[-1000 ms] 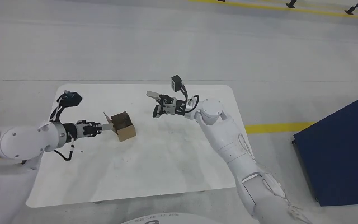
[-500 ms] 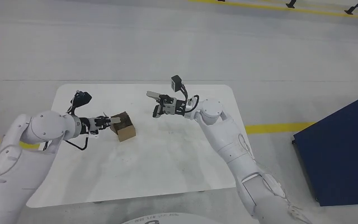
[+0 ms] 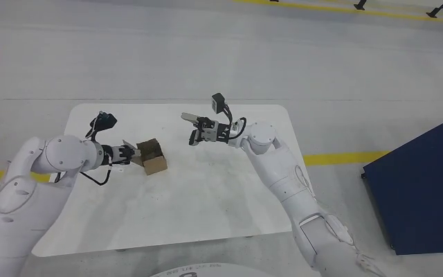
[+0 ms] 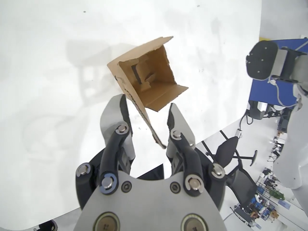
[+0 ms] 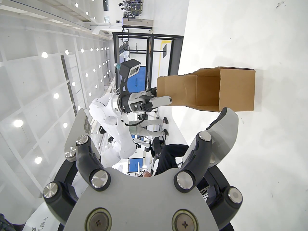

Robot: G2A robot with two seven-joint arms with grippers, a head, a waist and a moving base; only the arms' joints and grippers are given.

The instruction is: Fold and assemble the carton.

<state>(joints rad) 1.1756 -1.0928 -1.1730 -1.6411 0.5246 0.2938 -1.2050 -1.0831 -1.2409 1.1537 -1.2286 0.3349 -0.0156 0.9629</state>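
Observation:
A small brown carton (image 3: 153, 156) stands on the white table (image 3: 208, 201), left of the middle, with its top open. In the left wrist view the carton (image 4: 154, 82) shows its hollow inside, and one loose flap (image 4: 146, 118) runs back between the fingers. My left gripper (image 3: 128, 154) (image 4: 146, 114) is at the carton's left side, open around that flap without clamping it. My right gripper (image 3: 196, 131) (image 5: 154, 118) hangs open and empty above the table, right of the carton (image 5: 237, 90). The right wrist view also shows the left gripper (image 5: 161, 101) at the flap.
Bare white tabletop surrounds the carton on all sides, with the rounded table edge (image 4: 258, 5) beyond it. A blue block (image 3: 415, 187) stands on the floor off the table's right side.
My left arm raised its elbow and pushed the gripper in against the carton, then drew back a little; the flap now lies between its fingers. The right arm stayed still.

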